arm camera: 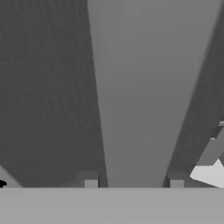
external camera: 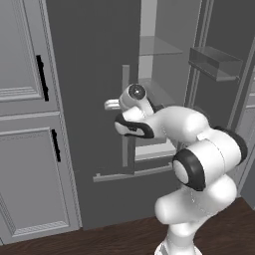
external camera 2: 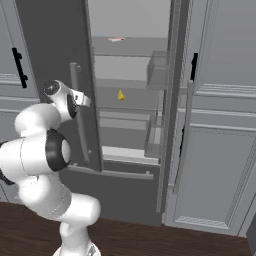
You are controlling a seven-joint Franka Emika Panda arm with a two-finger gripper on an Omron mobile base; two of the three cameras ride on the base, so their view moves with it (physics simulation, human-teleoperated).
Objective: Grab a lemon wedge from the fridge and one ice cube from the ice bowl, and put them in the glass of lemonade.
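The fridge (external camera: pixel 89 60) stands with both doors ajar. My gripper (arm camera: pixel 133 181) is at the left door's light grey bar handle (arm camera: pixel 135 87), one fingertip close against each side of the bar; I cannot make out whether they press on it. The hand (external camera: pixel 112 104) reaches the handle (external camera: pixel 125 114) about halfway up. In the right base view the gripper (external camera 2: pixel 82 99) sits on the handle (external camera 2: pixel 79 110). The lemon wedge (external camera 2: pixel 121 95), tiny and pale yellow, lies on a glass shelf inside. The ice bowl and the glass of lemonade are out of view.
A small flat pinkish-brown item (external camera 2: pixel 116 39) lies on the upper shelf. Clear door bins (external camera: pixel 214 62) hang on the open right door. Grey panelled cabinets (external camera: pixel 25 124) with black handles flank the fridge, also on the right (external camera 2: pixel 220 150). Dark wood floor (external camera 2: pixel 150 240) lies below.
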